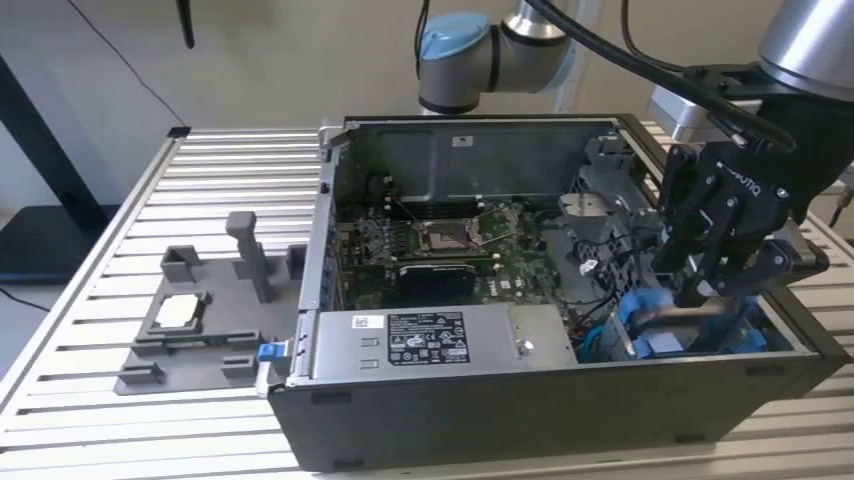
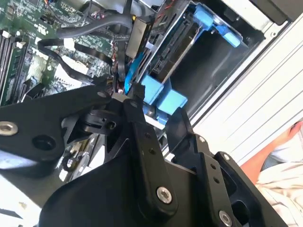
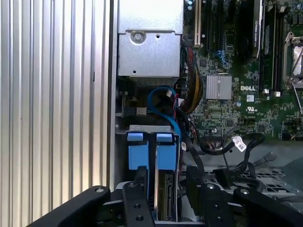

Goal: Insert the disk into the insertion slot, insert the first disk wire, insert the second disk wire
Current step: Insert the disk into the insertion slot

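Observation:
The disk (image 3: 165, 198) stands on edge in the insertion slot (image 3: 147, 128), a grey metal bay at the case's corner. Its two blue carrier tabs (image 3: 166, 152) stick out toward me. My gripper (image 3: 166, 185) is down over them, with one black finger (image 3: 138, 194) on each side, and is part open. In the exterior view the gripper (image 1: 703, 300) hangs over the blue carrier (image 1: 650, 318) at the case's near right corner. A blue wire (image 3: 161, 94) loops from the bay toward the motherboard, and a black wire with a white tag (image 3: 239, 144) lies beside it.
The grey power supply box (image 1: 414, 340) sits next to the bay, with the motherboard (image 1: 454, 240) behind it. A grey fixture (image 1: 187, 320) stands on the slatted table at the exterior view's left. A person's sleeve (image 2: 284, 156) shows beyond the case wall.

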You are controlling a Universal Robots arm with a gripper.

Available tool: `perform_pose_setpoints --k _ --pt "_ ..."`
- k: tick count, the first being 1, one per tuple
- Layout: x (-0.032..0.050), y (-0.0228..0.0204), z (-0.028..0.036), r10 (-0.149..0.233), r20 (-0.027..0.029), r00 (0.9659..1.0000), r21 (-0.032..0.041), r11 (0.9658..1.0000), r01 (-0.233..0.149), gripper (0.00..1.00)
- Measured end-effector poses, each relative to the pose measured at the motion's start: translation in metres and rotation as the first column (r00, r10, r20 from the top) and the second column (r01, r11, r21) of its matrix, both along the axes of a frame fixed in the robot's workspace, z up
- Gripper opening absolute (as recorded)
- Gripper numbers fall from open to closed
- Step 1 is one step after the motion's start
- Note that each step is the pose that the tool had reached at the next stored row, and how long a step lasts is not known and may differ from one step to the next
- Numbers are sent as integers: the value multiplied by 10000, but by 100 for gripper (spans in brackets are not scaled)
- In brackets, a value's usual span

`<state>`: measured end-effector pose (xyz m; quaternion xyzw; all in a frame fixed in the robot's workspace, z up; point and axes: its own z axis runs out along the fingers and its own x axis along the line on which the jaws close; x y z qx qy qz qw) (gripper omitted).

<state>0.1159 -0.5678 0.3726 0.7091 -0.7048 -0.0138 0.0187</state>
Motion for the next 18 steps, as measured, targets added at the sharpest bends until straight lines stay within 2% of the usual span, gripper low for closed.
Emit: perform_pose_setpoints --k 5,10,15,18 --pt "0 0 6 1 2 10000 4 10000 -1 47" --pt "-4 7 51 0 27 10000 0 10000 0 47" --pt "-8 33 116 0 114 9999 1 10000 0 47" --pt "-10 53 148 0 191 9998 3 10000 0 47"
